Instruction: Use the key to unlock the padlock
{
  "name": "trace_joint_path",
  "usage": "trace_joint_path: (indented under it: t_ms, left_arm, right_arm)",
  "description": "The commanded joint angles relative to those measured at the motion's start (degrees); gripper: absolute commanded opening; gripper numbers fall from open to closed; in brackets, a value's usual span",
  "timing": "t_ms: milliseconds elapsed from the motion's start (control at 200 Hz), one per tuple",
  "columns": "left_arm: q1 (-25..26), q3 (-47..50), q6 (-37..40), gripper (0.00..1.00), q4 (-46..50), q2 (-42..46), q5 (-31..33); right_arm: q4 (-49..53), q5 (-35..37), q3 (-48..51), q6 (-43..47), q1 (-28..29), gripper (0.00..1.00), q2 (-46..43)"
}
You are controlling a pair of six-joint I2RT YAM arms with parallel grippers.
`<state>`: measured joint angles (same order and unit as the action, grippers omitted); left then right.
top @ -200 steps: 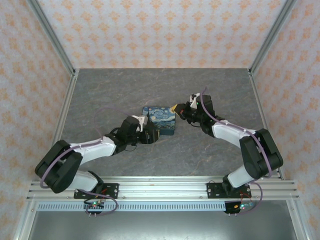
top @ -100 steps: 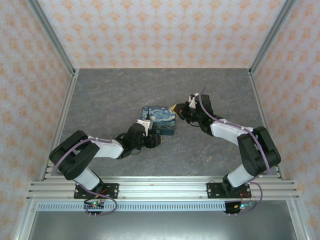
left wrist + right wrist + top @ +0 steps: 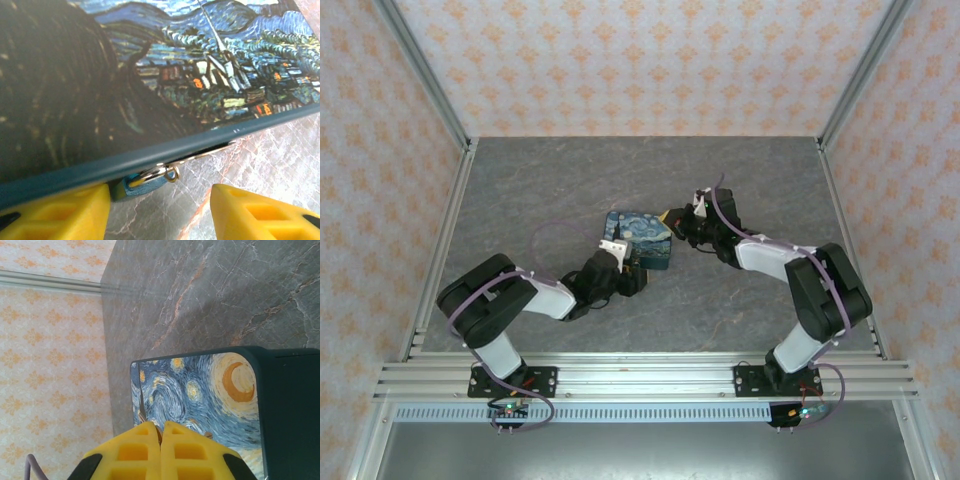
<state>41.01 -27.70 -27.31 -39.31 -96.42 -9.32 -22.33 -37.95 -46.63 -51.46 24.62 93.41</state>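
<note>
The box [image 3: 640, 238], its lid painted with a blue and yellow starry night, lies flat mid-table. In the left wrist view its teal edge [image 3: 150, 157] crosses the frame. The box's metal clasp, with a teal part and a small metal ring, pokes out from under that edge. My left gripper [image 3: 157, 210] is open at the box's near edge [image 3: 630, 274]. The teal part rests against the left finger [image 3: 55, 212], and the other finger [image 3: 260, 210] stands well apart. My right gripper [image 3: 160, 432] is shut at the box's far right corner [image 3: 670, 217], with a thin dark strip running into its fingertips.
The grey marbled table [image 3: 570, 180] is bounded by metal frame posts and patterned walls on three sides. The aluminium rail [image 3: 640, 375] carrying both arm bases runs along the near edge. A purple cable [image 3: 555, 228] loops up from the left arm beside the box.
The left arm has folded in, its elbow swinging right, and its jaws have narrowed at the clasp. The box and the right gripper have stayed put.
</note>
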Motion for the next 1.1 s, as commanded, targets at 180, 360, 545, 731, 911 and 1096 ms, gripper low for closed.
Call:
trace_joint_path:
  t_ms: [180,360,545,731,911,1096]
  left_arm:
    - [0.3,-4.7,-0.5,0.56,-1.5,-3.2,-1.8]
    - [0.2,-6.8,-2.7,0.57,-1.7,-4.1,-5.5]
    - [0.3,-7.3,-3.0,0.58,-2.3,-5.8,-4.5]
    - [0.3,-7.0,-5.3,0.59,-3.2,-8.0,-1.5]
    - [0.3,-6.8,-8.5,0.60,-6.9,-9.1,-3.1]
    - [0.2,-6.3,-11.2,0.61,-10.7,-8.1,-5.8]
  right_arm:
    - [-2.1,-1.0,-1.5,0.2,0.3,0.00,2.7]
    - [-2.7,-0.9,-1.1,0.2,0.3,0.00,4.0]
    - [-3.5,-1.1,-0.6,0.2,0.3,0.00,4.9]
    - [-3.5,-1.1,-0.5,0.4,0.3,0.00,5.0]
    - [-3.6,-0.9,-0.5,0.4,0.3,0.00,5.0]
    - [-3.6,-0.9,-0.2,0.4,0.3,0.00,5.3]
